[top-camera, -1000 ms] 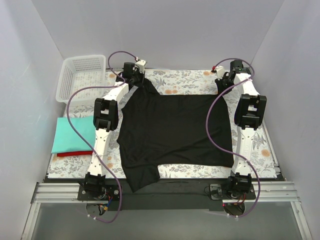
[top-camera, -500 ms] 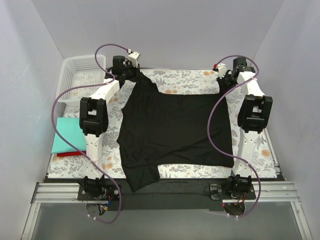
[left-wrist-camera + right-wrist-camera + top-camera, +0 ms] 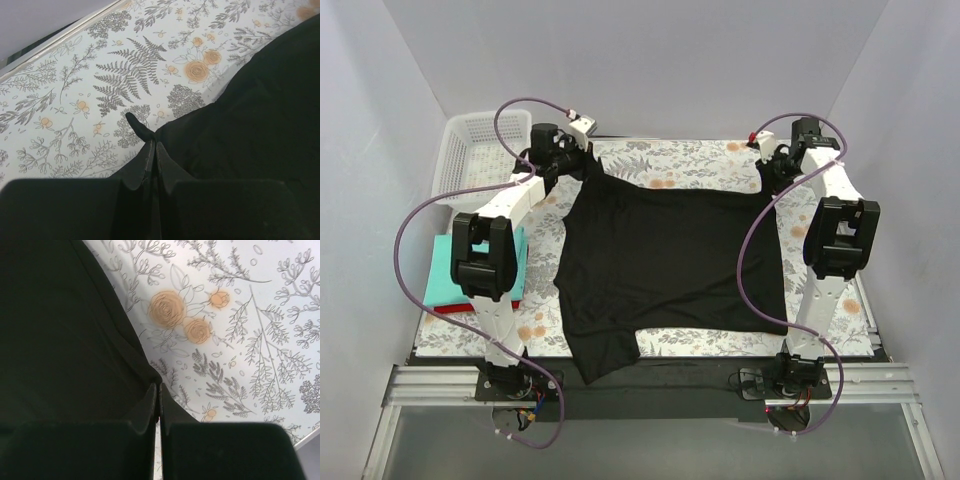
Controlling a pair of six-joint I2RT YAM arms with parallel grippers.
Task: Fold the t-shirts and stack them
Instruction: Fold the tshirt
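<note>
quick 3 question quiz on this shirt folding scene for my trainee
1. True or false: the black t-shirt is already folded.
2. Fill in: the teal t-shirt rests on a ___ one.
3. What do the left fingers and right fingers pinch? A) the teal t-shirt B) the black t-shirt's far corners C) nothing

Key: 1 false, it lies spread out; 2 red, the red t-shirt; 3 B

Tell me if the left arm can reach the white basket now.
Probably yes: the basket sits just left of the left gripper, nothing between them. But that gripper is shut on the black t-shirt, so it must let go first.
</note>
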